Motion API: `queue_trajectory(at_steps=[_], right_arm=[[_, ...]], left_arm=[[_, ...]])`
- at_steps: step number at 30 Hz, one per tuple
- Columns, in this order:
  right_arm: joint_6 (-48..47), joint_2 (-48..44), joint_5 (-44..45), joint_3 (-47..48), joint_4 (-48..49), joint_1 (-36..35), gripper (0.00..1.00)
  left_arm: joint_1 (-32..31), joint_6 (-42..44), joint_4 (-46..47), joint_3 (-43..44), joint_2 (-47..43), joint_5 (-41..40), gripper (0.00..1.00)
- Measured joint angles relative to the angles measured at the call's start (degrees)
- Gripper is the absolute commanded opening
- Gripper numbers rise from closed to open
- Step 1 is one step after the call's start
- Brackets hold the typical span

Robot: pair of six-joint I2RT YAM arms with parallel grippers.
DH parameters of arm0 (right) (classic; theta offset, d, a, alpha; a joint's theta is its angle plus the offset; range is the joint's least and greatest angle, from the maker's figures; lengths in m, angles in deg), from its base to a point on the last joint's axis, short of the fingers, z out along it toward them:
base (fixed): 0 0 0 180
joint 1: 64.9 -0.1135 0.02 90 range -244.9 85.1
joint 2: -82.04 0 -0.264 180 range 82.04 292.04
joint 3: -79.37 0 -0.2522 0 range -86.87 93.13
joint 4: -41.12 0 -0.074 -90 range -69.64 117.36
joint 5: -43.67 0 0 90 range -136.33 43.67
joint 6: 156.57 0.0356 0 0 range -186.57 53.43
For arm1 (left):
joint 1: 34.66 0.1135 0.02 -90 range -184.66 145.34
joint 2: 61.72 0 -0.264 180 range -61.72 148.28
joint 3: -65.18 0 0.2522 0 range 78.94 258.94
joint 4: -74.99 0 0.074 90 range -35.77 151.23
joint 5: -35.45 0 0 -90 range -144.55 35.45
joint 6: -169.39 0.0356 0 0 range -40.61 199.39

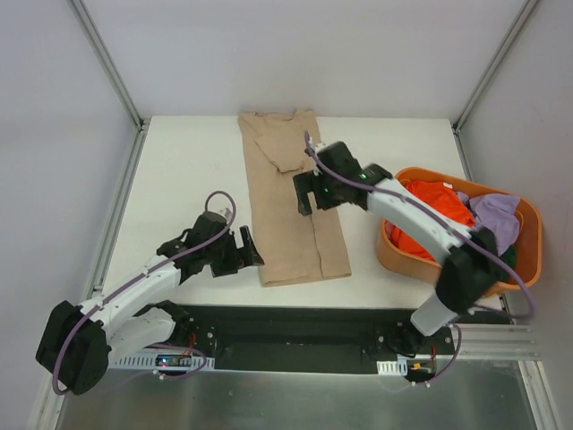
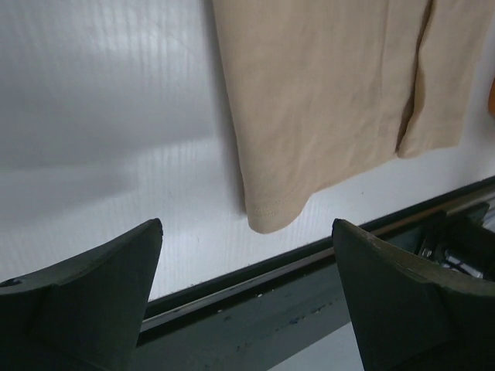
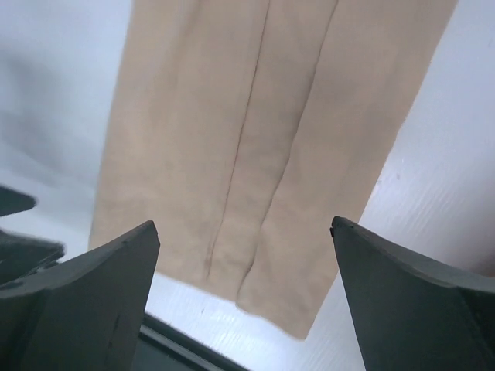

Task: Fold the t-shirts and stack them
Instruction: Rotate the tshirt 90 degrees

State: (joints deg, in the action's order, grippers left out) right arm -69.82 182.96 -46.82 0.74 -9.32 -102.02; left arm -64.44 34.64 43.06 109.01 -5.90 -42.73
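A tan t-shirt lies flat on the white table, folded lengthwise into a long strip from the far edge to near the front edge. My right gripper hovers over its middle, open and empty; the right wrist view shows the shirt's lower part below the jaws. My left gripper is open and empty, just left of the shirt's near left corner. An orange t-shirt, a lavender one and a dark green one lie bunched in the basket.
An orange plastic basket stands at the table's right side. The table's black front rail runs just beyond the shirt's hem. Metal frame posts stand at the far corners.
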Motion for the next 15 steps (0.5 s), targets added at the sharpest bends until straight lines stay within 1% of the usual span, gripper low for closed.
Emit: queue_trajectory(at_steps=[2, 4, 6, 8, 10, 12, 13, 15], right_arm=[[2.19, -13.64, -0.44, -12.39, 5.81, -1.99, 0.96], [4.74, -23.58, -0.26, -21.64, 9.84, -1.60, 0.96], [7.43, -30.16, -0.31, -29.07, 13.16, -0.50, 0.96], [9.35, -32.70, -0.31, -33.92, 15.02, 0.07, 0.96], [10.82, -33.16, -0.42, -37.51, 15.69, 0.00, 0.96], [11.76, -33.16, -0.44, -39.54, 15.80, -0.28, 0.96], [12.09, -33.18, -0.46, -40.15, 15.89, -0.39, 0.96], [12.50, -33.18, -0.59, -40.83, 16.31, -0.63, 0.96]], left_arm=[[-2.78, -1.16, 1.29, -1.33, 0.72, 0.68, 0.83], [-5.42, -2.51, 2.51, -2.49, 1.66, 0.94, 0.78], [-8.37, -4.33, 3.69, -3.17, 3.87, 0.57, 0.73], [-10.19, -5.66, 4.59, -3.23, 6.03, -0.33, 0.64], [-11.63, -7.32, 5.49, -3.23, 8.26, -1.70, 0.58], [-12.70, -8.85, 6.21, -3.17, 10.23, -2.71, 0.55], [-13.07, -9.44, 6.64, -2.99, 10.78, -3.04, 0.50], [-13.92, -10.75, 7.65, -2.40, 12.13, -4.02, 0.45]])
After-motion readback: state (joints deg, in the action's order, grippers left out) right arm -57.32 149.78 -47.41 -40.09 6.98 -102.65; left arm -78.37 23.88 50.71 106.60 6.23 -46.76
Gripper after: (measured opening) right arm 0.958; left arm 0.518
